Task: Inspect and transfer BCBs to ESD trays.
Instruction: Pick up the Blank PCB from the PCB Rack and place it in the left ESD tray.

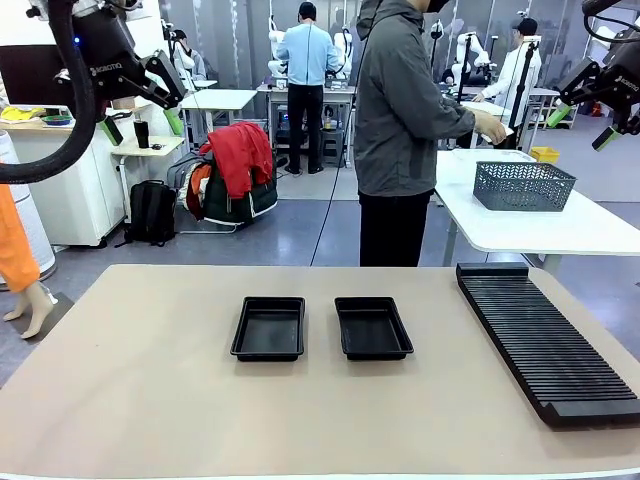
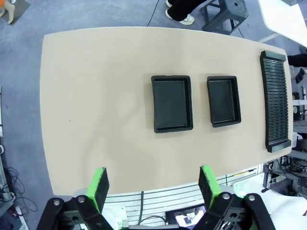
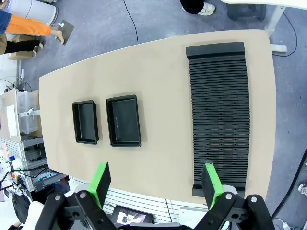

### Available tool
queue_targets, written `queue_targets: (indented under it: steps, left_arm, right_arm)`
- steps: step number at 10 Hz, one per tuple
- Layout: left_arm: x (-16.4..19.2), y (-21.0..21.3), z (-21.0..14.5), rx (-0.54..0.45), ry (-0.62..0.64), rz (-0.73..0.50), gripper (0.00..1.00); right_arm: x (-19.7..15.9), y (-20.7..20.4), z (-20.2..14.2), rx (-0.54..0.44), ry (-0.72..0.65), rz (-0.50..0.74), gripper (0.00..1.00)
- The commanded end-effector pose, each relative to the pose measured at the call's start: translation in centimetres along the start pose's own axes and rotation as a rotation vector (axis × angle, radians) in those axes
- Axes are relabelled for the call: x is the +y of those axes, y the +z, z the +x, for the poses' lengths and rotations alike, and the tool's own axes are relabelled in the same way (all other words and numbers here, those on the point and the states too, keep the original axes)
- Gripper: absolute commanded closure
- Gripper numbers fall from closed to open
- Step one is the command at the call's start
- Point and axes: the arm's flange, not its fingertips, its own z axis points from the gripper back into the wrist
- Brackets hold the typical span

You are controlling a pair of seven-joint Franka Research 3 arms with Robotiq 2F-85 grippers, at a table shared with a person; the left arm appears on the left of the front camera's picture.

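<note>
Front view: the ESD trays (image 1: 268, 328) sit empty, side by side mid-tabletop (image 1: 150, 400), likely staged to receive boards. The left hand (image 1: 143, 122) and right hand (image 1: 582, 125) hang high, both released.
Left wrist view: fingers (image 2: 100, 184) spread, overlooking the trays.
Right wrist view: likewise spread, above the slotted rack (image 3: 219, 115).

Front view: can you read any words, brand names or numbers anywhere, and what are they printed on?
"ROBOTIQ": white letters on the black body of the left gripper.
On the right gripper: "ROBOTIQ" too, in white letters on its body.
On the ESD trays and the ribbed black rack: no print that I can make out.
</note>
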Motion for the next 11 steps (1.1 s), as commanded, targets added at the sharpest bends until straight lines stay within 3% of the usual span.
queue_targets:
  steps: [1, 11]
  left_arm:
    - [0.06, 0.29, 0.56, 0.032, 0.002, 0.023, 0.0]
    - [-0.4, 0.28, -0.11, 0.045, -0.063, 0.057, 0.0]
  right_arm:
    - [-0.07, -0.02, 0.0, -0.001, 0.012, 0.016, 0.0]
    - [-0.07, -0.02, 0.0, -0.001, 0.012, 0.016, 0.0]
